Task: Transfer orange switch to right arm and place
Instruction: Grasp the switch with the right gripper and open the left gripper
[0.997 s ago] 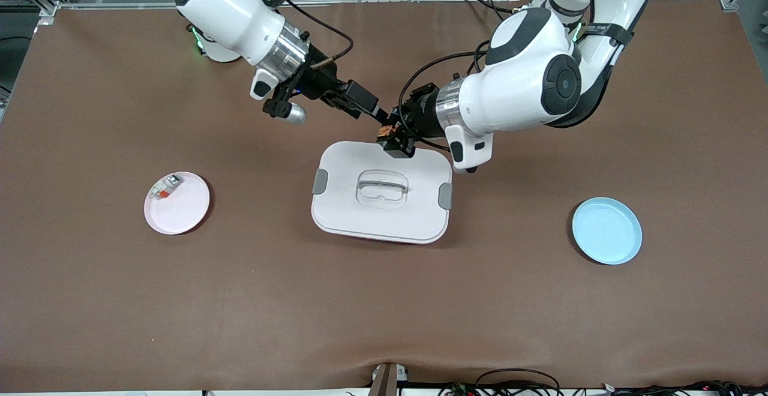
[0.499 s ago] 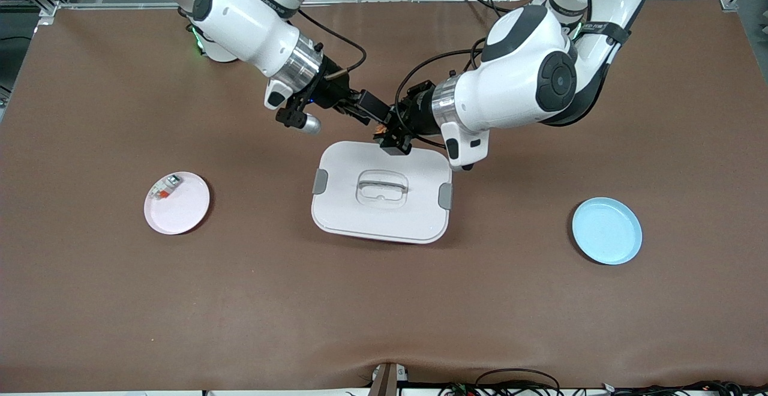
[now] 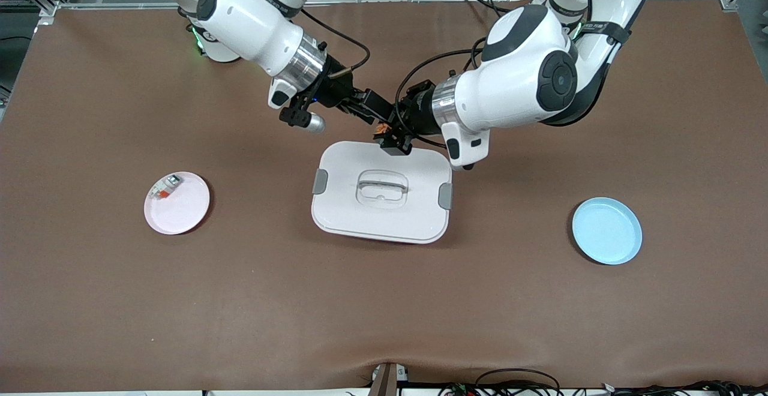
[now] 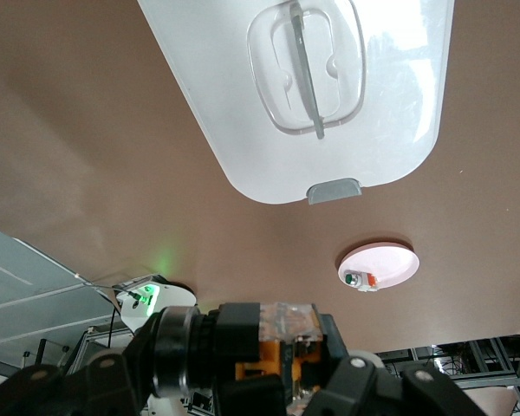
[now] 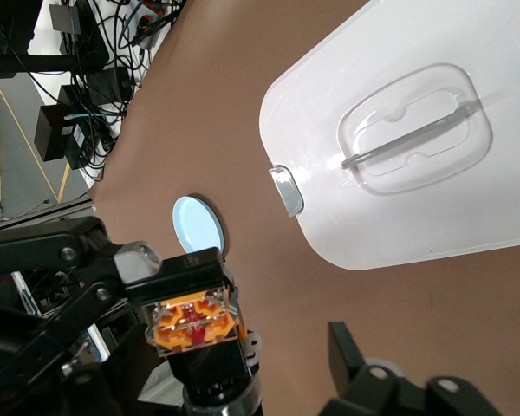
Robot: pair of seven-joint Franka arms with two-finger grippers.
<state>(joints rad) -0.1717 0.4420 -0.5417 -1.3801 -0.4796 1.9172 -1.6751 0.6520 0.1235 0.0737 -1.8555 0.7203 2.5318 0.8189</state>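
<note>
**Switch held by the left claw over the white box**

From my console, nearest the front camera on the brown bench (image 3: 384,312) I see the blue plate (image 3: 606,230), toward the left arm's end, and the pink plate (image 3: 177,204), toward the right arm's end. A small whitish-grey block with an orange-red patch (image 3: 163,188) lies in the pink plate. Between the two plates sits the white lidded box (image 3: 381,191), its clear handle on top and a grey latch at each short end.

Over the box's edge farthest from the camera, the two arms meet. The left claw (image 3: 391,141) is clamped on the orange switch (image 3: 384,129), which hangs in the air above the lid's rim. In the right wrist view the switch (image 5: 193,317) shows its clear case and orange inside, gripped from the base. The right claw (image 3: 379,114) reaches in at the switch; its fingers (image 5: 351,351) stand apart, and I think they are not yet pressing it, though the contact is hard to make out.
</note>
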